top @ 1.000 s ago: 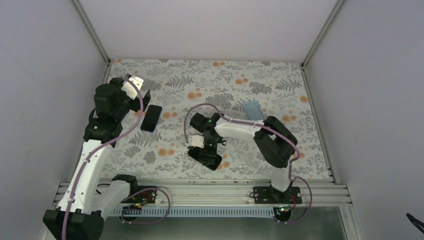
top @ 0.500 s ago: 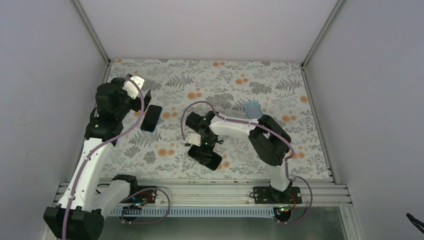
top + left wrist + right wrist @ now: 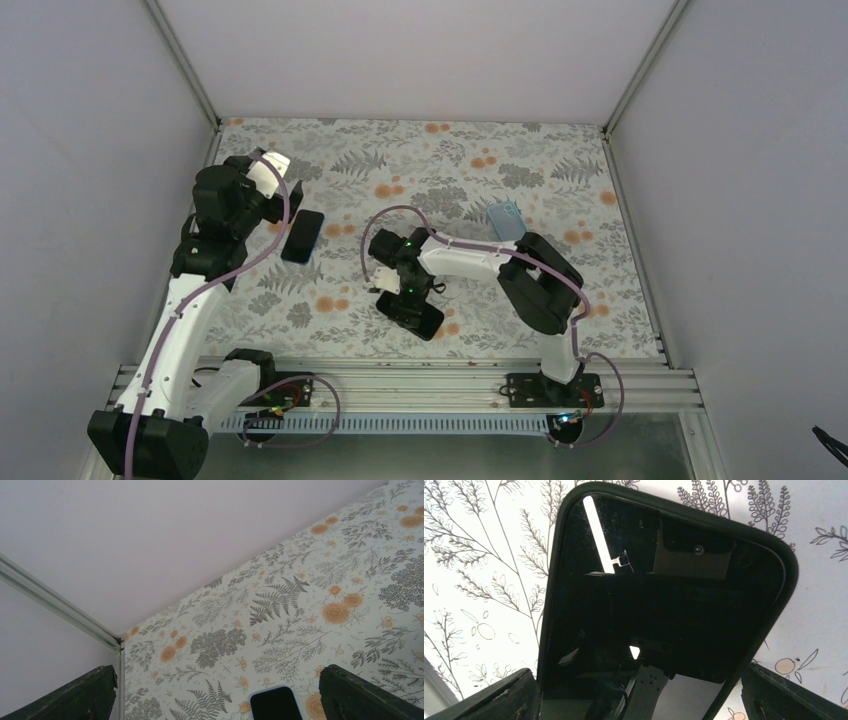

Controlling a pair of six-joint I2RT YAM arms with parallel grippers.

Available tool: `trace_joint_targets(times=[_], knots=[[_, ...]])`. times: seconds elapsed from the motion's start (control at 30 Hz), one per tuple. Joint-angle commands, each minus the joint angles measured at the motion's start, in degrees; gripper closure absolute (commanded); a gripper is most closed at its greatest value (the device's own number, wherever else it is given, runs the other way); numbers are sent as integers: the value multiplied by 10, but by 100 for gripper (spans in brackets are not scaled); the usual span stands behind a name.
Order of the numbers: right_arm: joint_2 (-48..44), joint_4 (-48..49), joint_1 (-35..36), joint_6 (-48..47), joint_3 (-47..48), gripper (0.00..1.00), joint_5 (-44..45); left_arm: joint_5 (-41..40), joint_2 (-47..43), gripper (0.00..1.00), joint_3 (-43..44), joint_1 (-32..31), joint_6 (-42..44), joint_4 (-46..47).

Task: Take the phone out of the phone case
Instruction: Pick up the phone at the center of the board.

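Observation:
A black phone in a dark case (image 3: 417, 317) lies face up near the front middle of the table. In the right wrist view the phone (image 3: 664, 595) fills the frame, its glossy screen mirroring the camera, with a thick dark rim around it. My right gripper (image 3: 404, 294) (image 3: 636, 702) hangs open just above its middle, one finger (image 3: 484, 697) on either side of it. A second black phone (image 3: 302, 236) (image 3: 276, 705) with a thin pale rim lies at the left. My left gripper (image 3: 288, 198) (image 3: 217, 700) is open above its far end, holding nothing.
A pale blue see-through case (image 3: 508, 219) lies flat at the right rear of the floral mat (image 3: 450, 160). White walls close in the left, back and right sides. The left rear corner post (image 3: 60, 607) shows in the left wrist view.
The right arm has shifted slightly left, turning its gripper a little over the cased phone. The left arm has barely moved. Both phones lie where they were.

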Motion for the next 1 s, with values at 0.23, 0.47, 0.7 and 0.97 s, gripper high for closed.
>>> trace_joint_targets(times=[0.23, 0.47, 0.7, 0.97], knots=[[62, 31, -9, -3, -68, 0, -25, 6, 9, 0, -7, 4, -1, 4], [100, 8, -10, 21, -30, 0, -43, 3, 12, 0, -4, 3, -1, 0], [109, -13, -10, 27, -3, 0, -95, -9, 13, 0, -3, 3, 1, -4], [88, 26, -11, 4, -43, 0, -18, -5, 21, 0, 0, 3, 0, -2]])
